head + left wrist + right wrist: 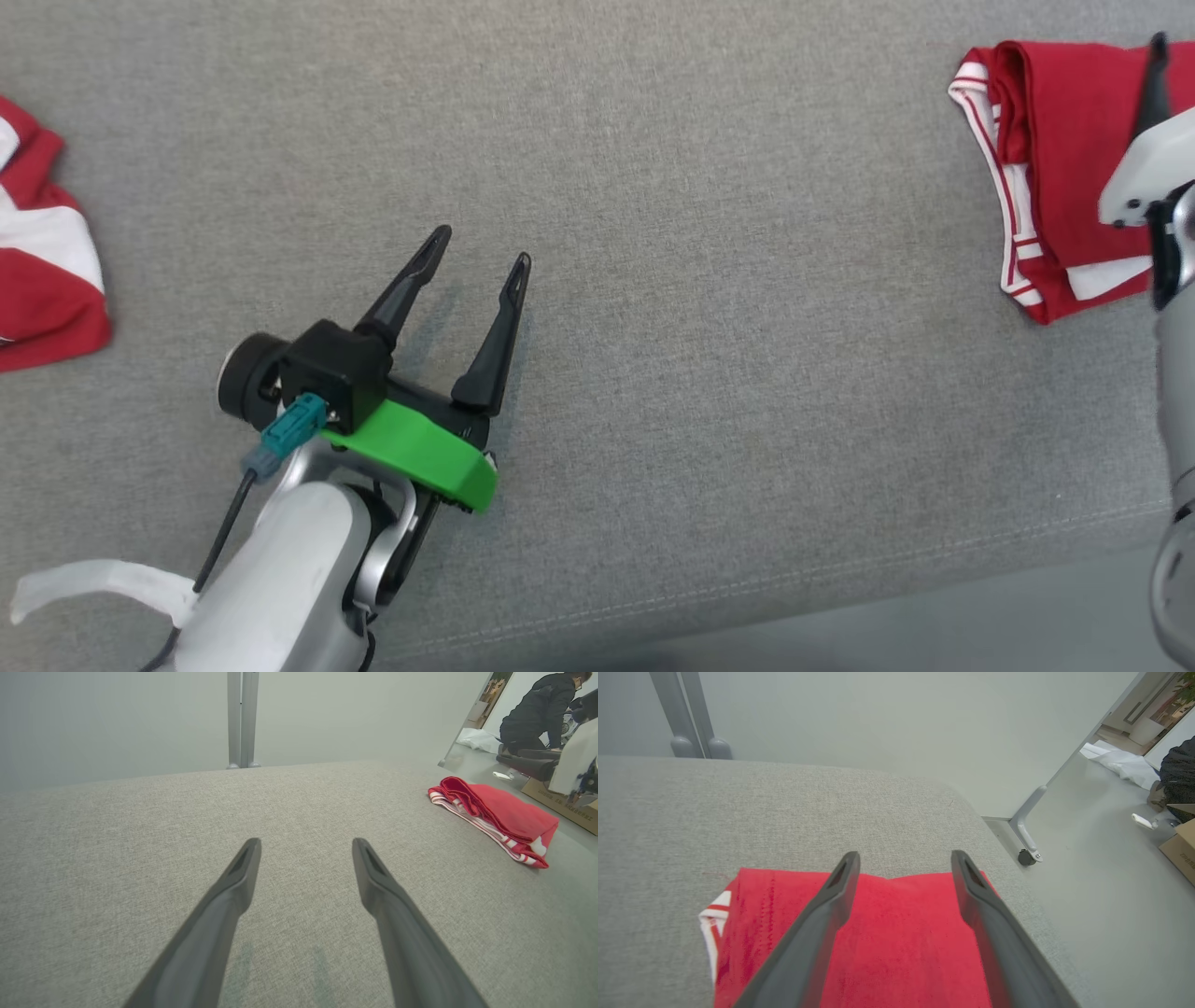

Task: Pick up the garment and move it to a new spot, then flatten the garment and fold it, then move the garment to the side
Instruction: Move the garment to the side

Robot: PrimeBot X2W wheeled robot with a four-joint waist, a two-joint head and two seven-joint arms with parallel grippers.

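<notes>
So the garment (896,933) is folded up, red with white striped trim, and it's sitting right under the right gripper (904,856). Its fingers (817,924) are spread wide with nothing pinched between them, just red cloth below the gap. In the wrist view the tips poke out a bit past the garment's far edge, and the white trim peeks out to the left of the fingers. Can't tell if the fingers are actually touching the cloth or just hanging over it.

The left gripper (480,247) is also wide open and empty, over bare grey surface (700,373). From its fingers the garment is well off to the right and a bit ahead of the tips, near that edge of the surface. A second red and white cloth (42,252) lies well off to the other side of those fingers, cut by the frame edge.

Background stuff: two grey posts (242,718) straight past the left fingertips beyond the surface, a person (537,714) crouched on the floor far off to the right, and a box (1181,851) on the floor right of the right fingers.
</notes>
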